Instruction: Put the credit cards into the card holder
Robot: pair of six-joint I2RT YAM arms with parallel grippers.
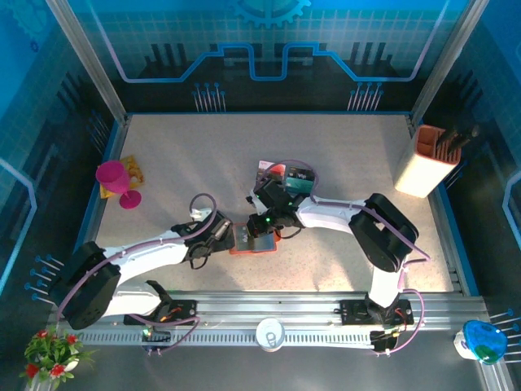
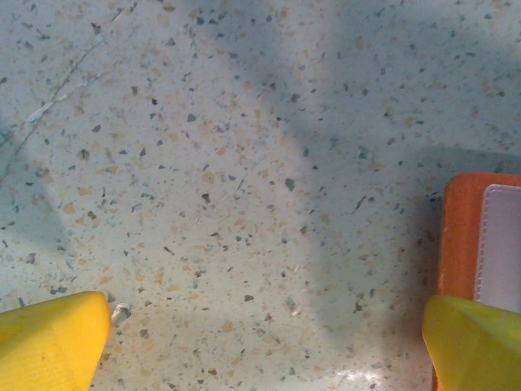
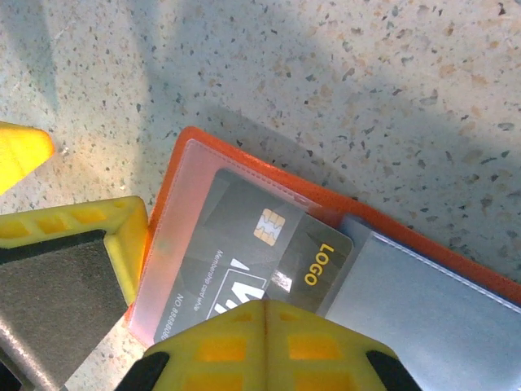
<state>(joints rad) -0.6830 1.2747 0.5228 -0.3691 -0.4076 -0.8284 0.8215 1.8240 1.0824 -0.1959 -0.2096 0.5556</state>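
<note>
Holding the left gripper spread wide and empty, low over the speckled table, with one yellow fingertip overlapping the edge of the card holder and the other out over bare tabletop

Pressing the right gripper fully closed, fingers meeting flat against each other, right at the near edge of a dark grey card marked with a gold chip and the word LOGO, and leaving unclear whether the tips are pinching that card or merely touching it

Showing the card face up inside the opened orange holder, seen through a clear sleeve at one end, its far corner meeting a pale grey pocket at the other

Lying open and flat near the middle of the table in the overhead view, directly between the two wrists, with both arms reaching in from the near rail

Leaving the other credit cards in a small heap beyond the right wrist, black, red and teal faces showing, near the holder but apart from it

Standing a pink goblet at the far left beside a yellow scrap, and a white block with an orange top at the far right, both well apart from the holder
</note>
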